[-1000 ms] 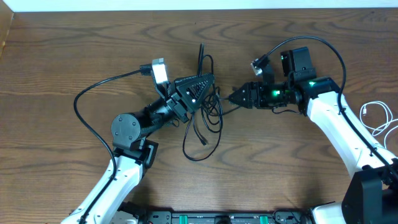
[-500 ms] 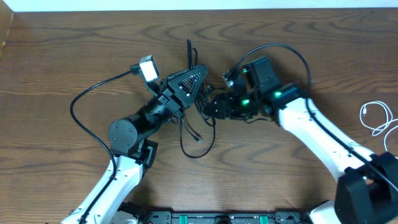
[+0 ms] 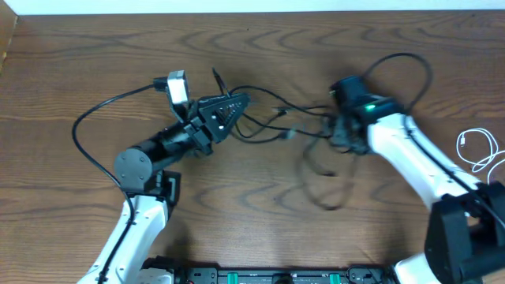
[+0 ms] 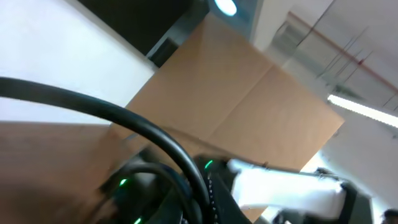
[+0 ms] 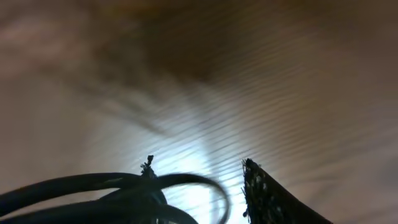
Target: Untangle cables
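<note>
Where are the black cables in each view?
Overhead: black cables run across centre frame from left gripper to right gripper, with loops sagging below.
Left wrist: a black cord arcs across the foreground; can't tell if it's one of them.
Right wrist: bottom left, beside a finger.
Landmark: right arm's green light, also in the left wrist view.
</note>
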Action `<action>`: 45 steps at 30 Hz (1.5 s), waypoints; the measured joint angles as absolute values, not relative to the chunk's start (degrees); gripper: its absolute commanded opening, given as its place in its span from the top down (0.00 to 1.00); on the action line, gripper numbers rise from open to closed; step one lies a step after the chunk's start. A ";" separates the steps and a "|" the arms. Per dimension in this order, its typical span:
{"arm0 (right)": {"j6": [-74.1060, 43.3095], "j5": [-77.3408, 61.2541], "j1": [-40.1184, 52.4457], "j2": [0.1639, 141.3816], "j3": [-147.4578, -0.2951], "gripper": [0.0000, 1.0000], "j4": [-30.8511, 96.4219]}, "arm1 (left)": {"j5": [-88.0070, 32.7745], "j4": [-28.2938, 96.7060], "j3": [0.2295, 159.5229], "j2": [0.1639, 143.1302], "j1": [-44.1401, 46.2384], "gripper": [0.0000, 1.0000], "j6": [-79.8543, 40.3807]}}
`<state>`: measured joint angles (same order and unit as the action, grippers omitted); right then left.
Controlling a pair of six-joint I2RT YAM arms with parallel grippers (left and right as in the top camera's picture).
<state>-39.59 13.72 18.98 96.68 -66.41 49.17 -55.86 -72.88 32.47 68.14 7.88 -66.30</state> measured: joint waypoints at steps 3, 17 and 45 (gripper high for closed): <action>-39.90 14.94 14.41 94.50 -66.41 0.67 49.45 | -60.73 -68.75 32.47 68.14 4.73 0.92 -64.90; -25.39 -1.78 6.50 78.91 -66.37 0.99 43.83 | -67.13 -32.88 32.58 68.12 0.38 0.69 -45.43; 5.69 -54.37 7.03 69.04 -66.37 0.99 42.59 | -29.93 -18.61 32.69 68.07 19.77 0.00 -35.35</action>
